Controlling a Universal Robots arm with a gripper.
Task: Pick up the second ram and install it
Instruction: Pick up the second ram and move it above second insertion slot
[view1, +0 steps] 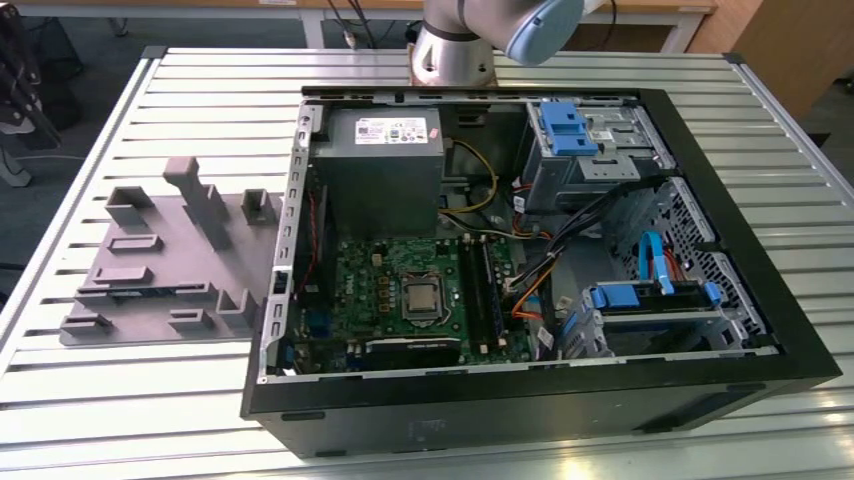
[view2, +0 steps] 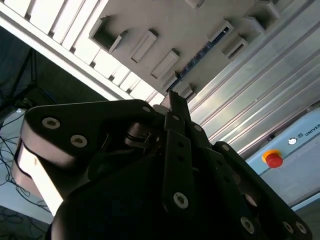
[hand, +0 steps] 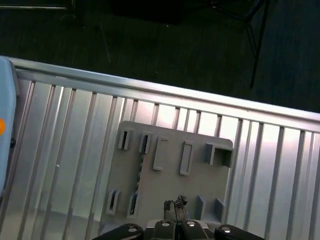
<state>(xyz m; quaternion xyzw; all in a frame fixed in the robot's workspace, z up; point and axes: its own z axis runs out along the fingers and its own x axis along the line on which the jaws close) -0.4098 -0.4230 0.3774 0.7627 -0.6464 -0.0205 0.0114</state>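
The second ram is a thin dark blue strip standing on edge in a slot of the grey holder tray. In the first wrist view the ram appears edge-on as a dark line in the tray. My gripper hangs well above the tray, its two fingers together with nothing between them. In the first wrist view the gripper hovers over the tray's near edge. The exterior view has the tray on its left, beside the open computer case.
Inside the case lie the green motherboard, long black memory slots, a grey power supply, cables and blue drive bays. The table is ribbed metal. A red button sits near the table's side.
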